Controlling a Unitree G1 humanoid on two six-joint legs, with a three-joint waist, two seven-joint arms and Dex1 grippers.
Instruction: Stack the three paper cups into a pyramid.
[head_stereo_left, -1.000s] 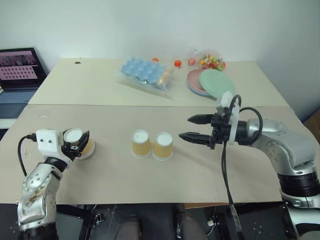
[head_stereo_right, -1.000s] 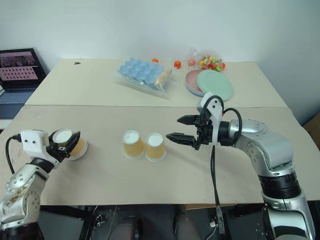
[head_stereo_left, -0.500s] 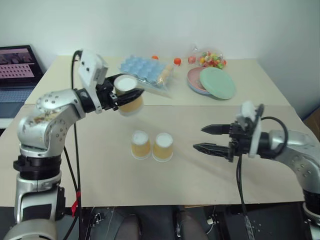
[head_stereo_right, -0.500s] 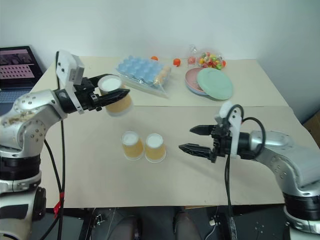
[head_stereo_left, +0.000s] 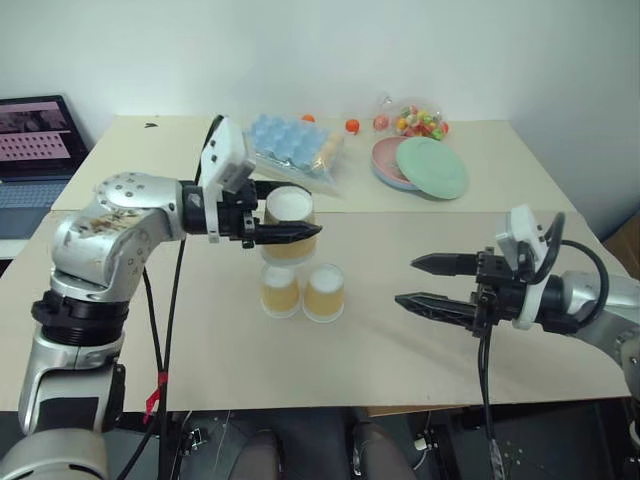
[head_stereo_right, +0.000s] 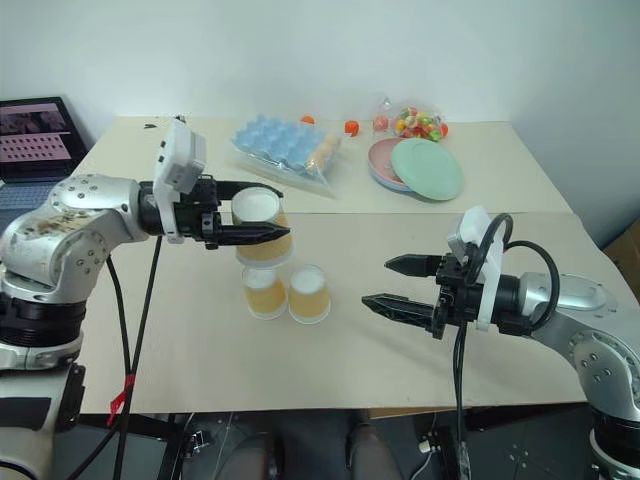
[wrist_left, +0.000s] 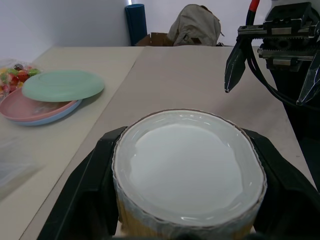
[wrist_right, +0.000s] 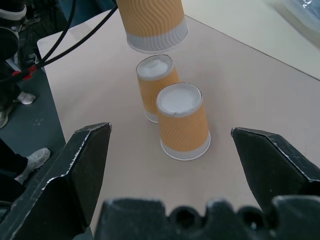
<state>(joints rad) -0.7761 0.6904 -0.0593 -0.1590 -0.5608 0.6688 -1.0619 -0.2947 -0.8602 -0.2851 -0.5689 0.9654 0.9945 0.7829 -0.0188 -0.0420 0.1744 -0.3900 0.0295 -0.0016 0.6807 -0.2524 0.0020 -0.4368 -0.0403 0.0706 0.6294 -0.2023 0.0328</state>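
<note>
Two paper cups (head_stereo_left: 280, 290) (head_stereo_left: 324, 292) stand upside down and side by side on the middle of the table, also seen as the far cup (wrist_right: 156, 85) and the near cup (wrist_right: 182, 120). My left gripper (head_stereo_left: 305, 210) is shut on the third paper cup (head_stereo_left: 288, 222), held upside down in the air just above and behind that pair, apart from them. From the left wrist, its white base (wrist_left: 187, 170) sits between the black fingers (wrist_left: 92, 185). My right gripper (head_stereo_left: 405, 281) is open and empty, level with the pair and off to their right. No pyramid stands.
At the back of the table lie a bagged blue egg tray (head_stereo_left: 290, 140), a green plate on a pink one (head_stereo_left: 425, 165), a candy bag (head_stereo_left: 420, 120) and small orange balls (head_stereo_left: 352, 126). A laptop (head_stereo_left: 35, 135) sits far left.
My left arm has lifted its cup from the table's left front and carried it right, over the two standing cups. My right gripper has drawn back to the right, still open.
</note>
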